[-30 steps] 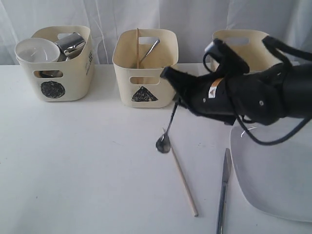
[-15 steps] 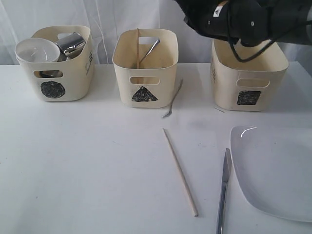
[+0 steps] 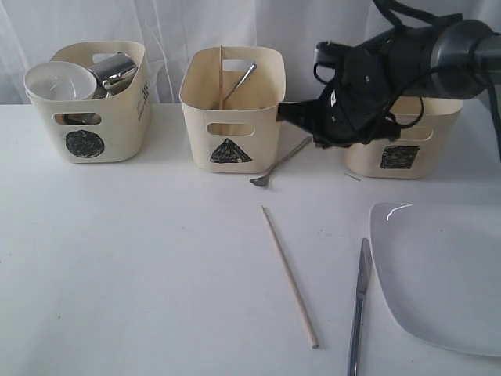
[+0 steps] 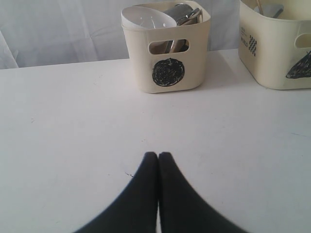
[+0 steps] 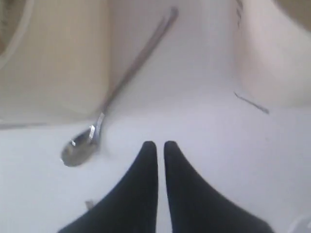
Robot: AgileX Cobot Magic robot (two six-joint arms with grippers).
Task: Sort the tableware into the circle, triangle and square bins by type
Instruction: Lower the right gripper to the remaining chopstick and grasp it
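One steel spoon lies on the table just beside the triangle bin. Near it the right gripper is nearly closed and empty. The spoon seems light, stiff, slippery; pinch the handle mid-length.

White table stretches beneath and ahead of the jaws; a thin dark mark lies ahead of the right gripper jaws, pale curtain hanging beyond.

The spoon lay mid-frame between the triangle bin and square bin; chopstick, knife and plate lay lower right.
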